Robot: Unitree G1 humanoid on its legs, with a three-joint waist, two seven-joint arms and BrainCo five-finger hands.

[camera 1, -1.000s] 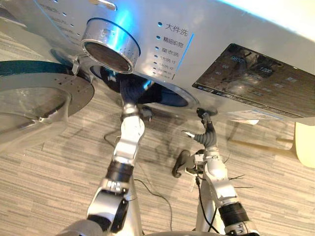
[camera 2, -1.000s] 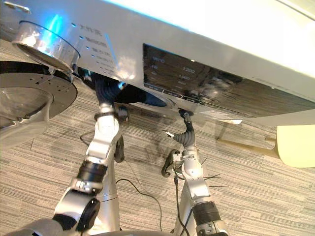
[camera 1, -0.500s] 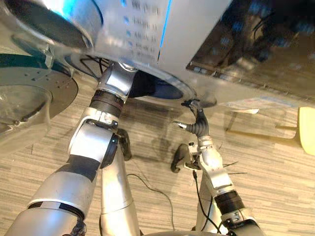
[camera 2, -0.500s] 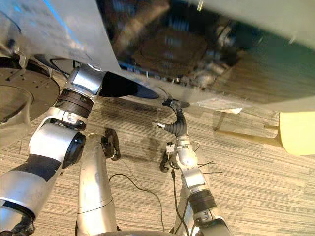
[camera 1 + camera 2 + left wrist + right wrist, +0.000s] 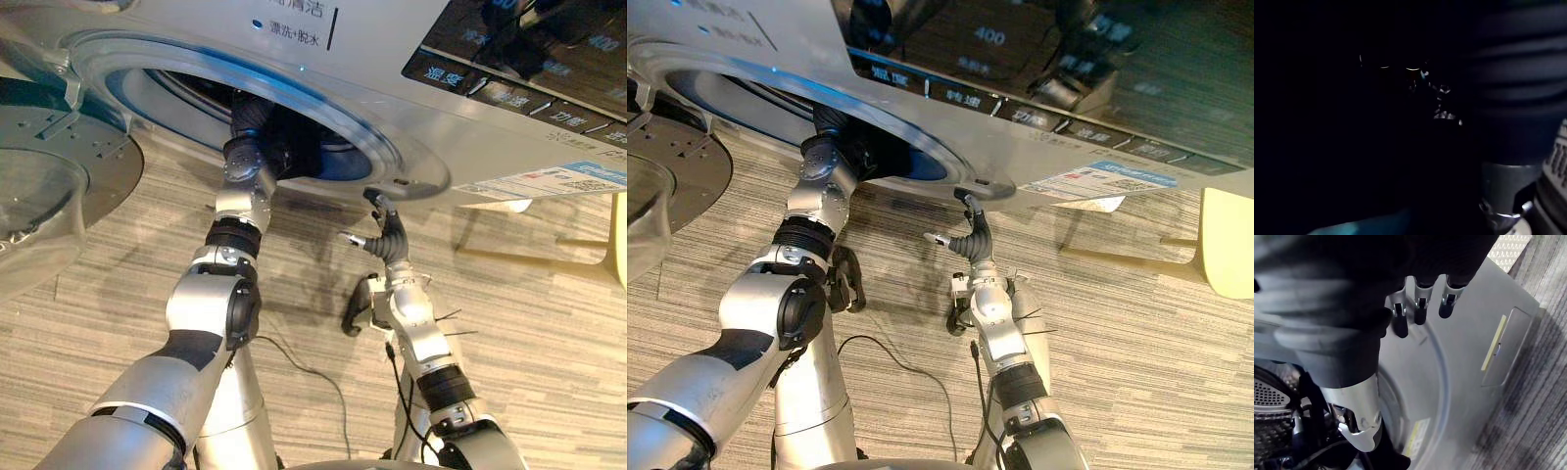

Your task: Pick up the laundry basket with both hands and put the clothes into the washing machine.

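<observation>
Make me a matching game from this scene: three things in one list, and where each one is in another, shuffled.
Things:
1. left hand
2. right hand
3. door

Places:
A. swung open, on the robot's left
B. reaching inside the drum
C. outside, by the drum's rim

Pairs: 1-B, 2-C, 3-A

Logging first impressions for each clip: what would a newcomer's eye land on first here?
The silver washing machine looms across the top, its round door swung open at the left. Next comes the left arm, reaching up into the dark drum opening with its hand hidden inside. The right hand hangs just under the opening's rim, holding nothing.
</observation>
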